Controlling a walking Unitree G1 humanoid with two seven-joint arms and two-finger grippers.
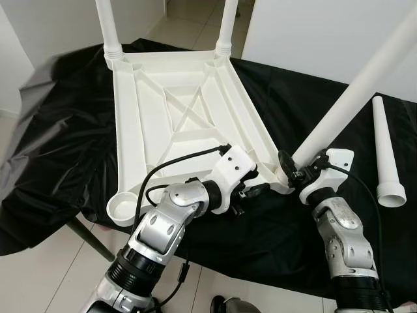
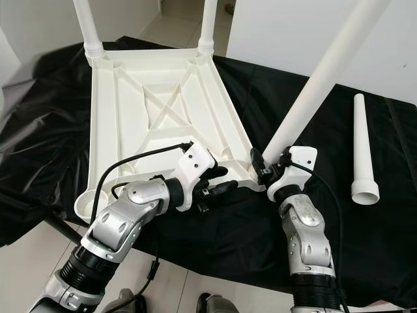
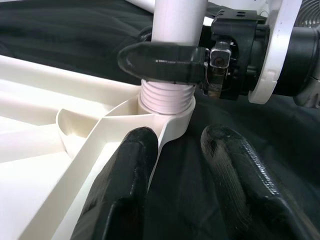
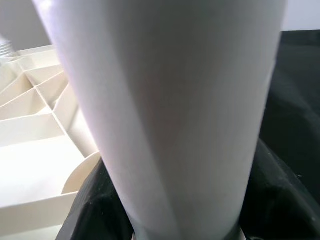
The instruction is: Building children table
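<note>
A white plastic tabletop lies upside down on a black cloth. Two white legs stand in its far corners. My right gripper is shut on a third leg, which leans to the right. Its threaded end sits in the near right corner socket. My left gripper is open just in front of that socket, one finger over the tabletop's rim and the other over the cloth. The near left socket holds nothing.
A fourth white leg lies loose on the black cloth at the right. The cloth hangs over the front edge of the work surface, with tiled floor and a dark support leg below. White walls stand behind.
</note>
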